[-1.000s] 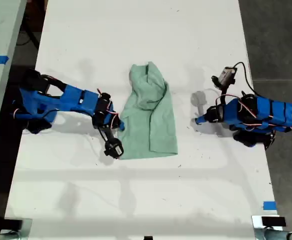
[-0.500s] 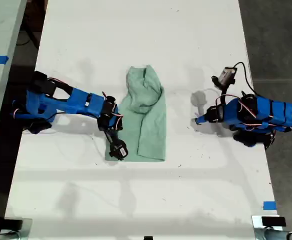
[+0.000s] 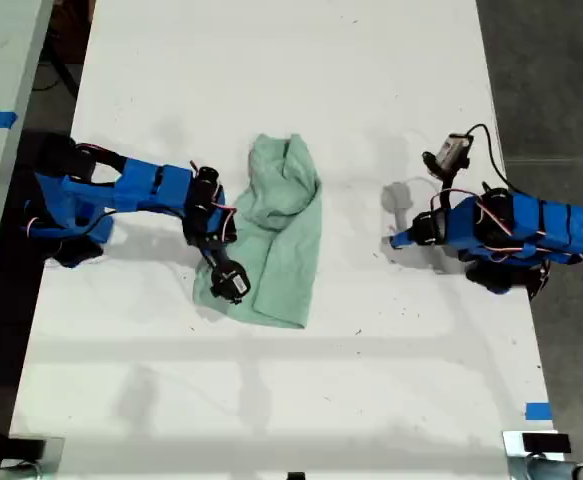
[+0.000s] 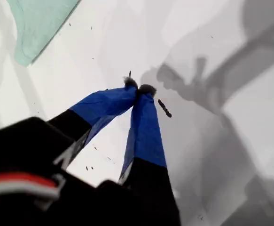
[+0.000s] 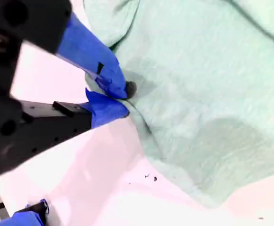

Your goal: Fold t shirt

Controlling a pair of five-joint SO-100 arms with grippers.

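While t shirt [image 3: 276, 240] lies crumpled mid-frame in exterior view: my second gripper [image 5: 122, 100] pinching its edge; my first gripper [image 4: 139, 88] closed, empty, over table [image 3: 271, 80].

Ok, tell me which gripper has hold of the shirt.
My second gripper, pinching the t shirt edge; my first gripper is closed on nothing over bare table.

We've got a plain white table [image 3: 371, 380] here, a bit speckled with dark crumbs. The only loose thing lying on it is the mint t shirt [image 3: 276, 245], bunched and half folded, right under my second gripper [image 3: 229, 283] and well apart from my first gripper [image 3: 399, 240].
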